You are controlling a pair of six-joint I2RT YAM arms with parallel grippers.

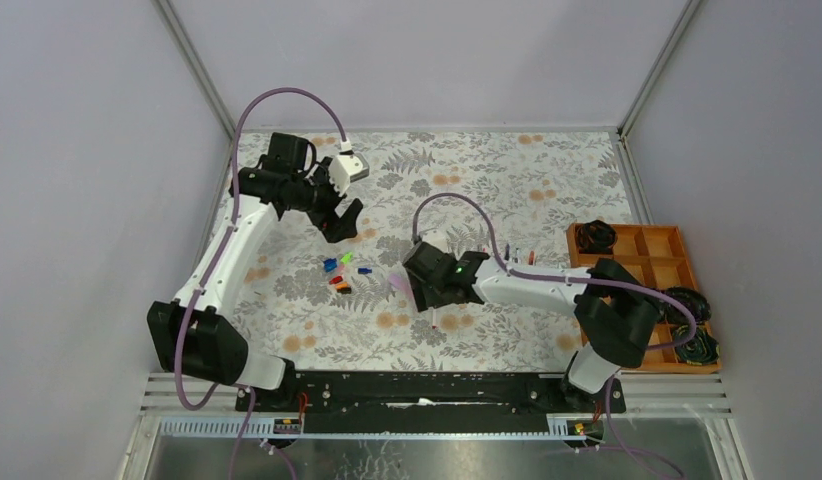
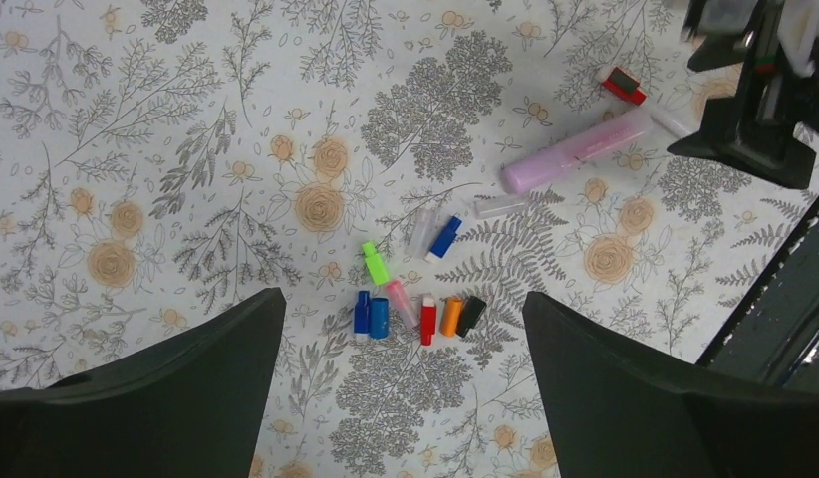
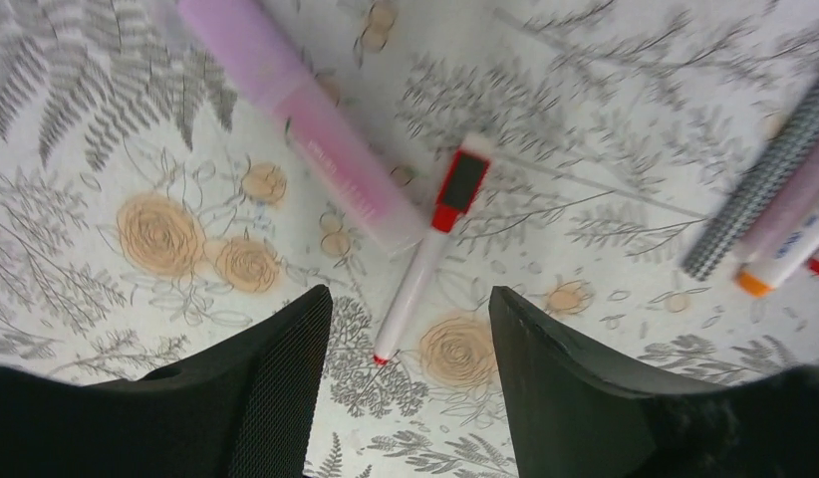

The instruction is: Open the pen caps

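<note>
- Left wrist view: left gripper (image 2: 403,299) spread wide, nothing in it, hanging above the loose pen caps (image 2: 428,317). Green cap (image 2: 375,263), blues, red, orange and black sit in one tight cluster on the floral tablecloth (image 2: 136,149).
- Right wrist view: right gripper (image 3: 410,296) open and empty, fingers straddling a red marker (image 3: 417,279) that lies flat. Its tip looks capped, but I cannot tell for sure.
- Risk: the thin barrel may roll or squirt out as the fingers shut on it.
- Risk: the pink tube (image 3: 306,129) lies against the marker's eraser end, so a skewed grab could catch or drag it too.
- Risk: the cap cluster is near the right gripper, and a low sweep would scatter it.
- More pens (image 3: 789,254) at the right edge, cut off; capped or not, cannot tell.
- Wooden tray (image 1: 669,243) with coiled cables (image 1: 594,237) at far right, well apart and not in the way.
</note>
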